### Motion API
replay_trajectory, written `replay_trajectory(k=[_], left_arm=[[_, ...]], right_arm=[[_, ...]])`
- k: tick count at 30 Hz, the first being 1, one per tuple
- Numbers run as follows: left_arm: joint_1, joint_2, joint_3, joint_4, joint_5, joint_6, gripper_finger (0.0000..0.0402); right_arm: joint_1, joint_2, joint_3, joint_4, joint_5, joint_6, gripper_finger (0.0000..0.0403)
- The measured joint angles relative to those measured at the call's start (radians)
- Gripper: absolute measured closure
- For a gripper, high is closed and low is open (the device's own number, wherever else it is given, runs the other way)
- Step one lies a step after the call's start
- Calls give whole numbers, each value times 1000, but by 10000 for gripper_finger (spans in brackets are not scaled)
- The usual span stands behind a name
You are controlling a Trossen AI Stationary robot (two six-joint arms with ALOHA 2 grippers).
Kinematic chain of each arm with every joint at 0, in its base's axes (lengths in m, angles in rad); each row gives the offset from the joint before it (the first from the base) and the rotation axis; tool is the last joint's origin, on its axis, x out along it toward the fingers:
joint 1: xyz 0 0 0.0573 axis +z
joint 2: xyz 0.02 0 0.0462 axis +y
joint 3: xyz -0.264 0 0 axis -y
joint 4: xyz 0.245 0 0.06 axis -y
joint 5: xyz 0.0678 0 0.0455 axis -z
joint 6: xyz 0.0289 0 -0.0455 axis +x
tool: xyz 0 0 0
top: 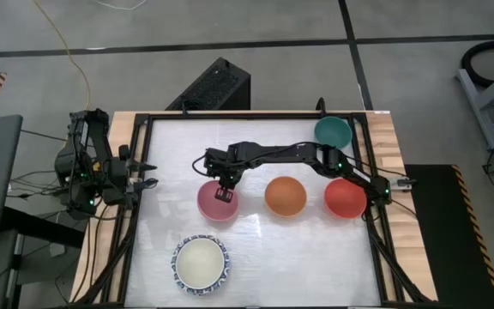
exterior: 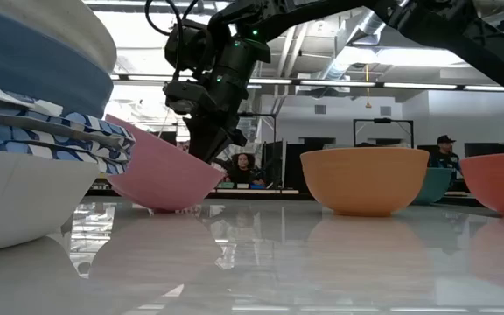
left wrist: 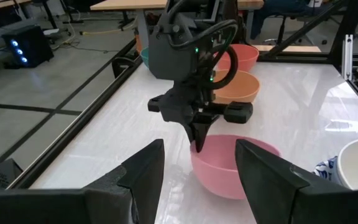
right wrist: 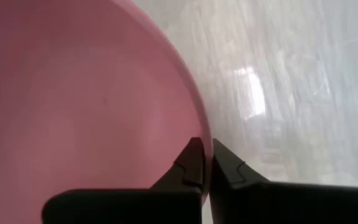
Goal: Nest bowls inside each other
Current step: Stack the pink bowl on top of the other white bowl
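Observation:
A pink bowl point(top: 214, 204) stands left of centre on the white table. My right gripper point(right wrist: 205, 155) is shut on its rim, reaching in from the table's right. In a row to the bowl's right stand an orange bowl point(top: 285, 196) and a red bowl point(top: 345, 198). A teal bowl point(top: 332, 131) sits at the far right. Near the front edge is a stack of white bowls with blue-patterned rims point(top: 201, 263), a cream one on top. My left gripper point(left wrist: 199, 186) waits open at the table's left edge, holding nothing. My right gripper pinches the pink bowl's rim point(right wrist: 202, 134) on the bowl's far side, one finger inside the bowl and one outside. The fingers come steeply from above, slanting in from the table's right. The bowl's base point(exterior: 160, 208) is on the table, and in the low view the bowl looks tilted.
A dark metal frame point(top: 376, 223) runs round the table top. Bare table lies between the pink bowl and the stack, and along the far side left of the teal bowl. People show in the room beyond the table.

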Motion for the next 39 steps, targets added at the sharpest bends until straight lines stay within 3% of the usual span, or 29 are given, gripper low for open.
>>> replay_trajectory(k=[6,13,21,39], left_arm=[[0,0,0,0,0,0,214],[0,0,0,0,0,0,214],[0,0,0,0,0,0,214],[0,0,0,0,0,0,214]], right_arm=[[3,3,43,-65,11,-19,392],[-27,7,151,-301,30,-89,392],[-60,-39,145,-460,26,-92,392],[-43,-156,153,-492,-60,-38,393]])
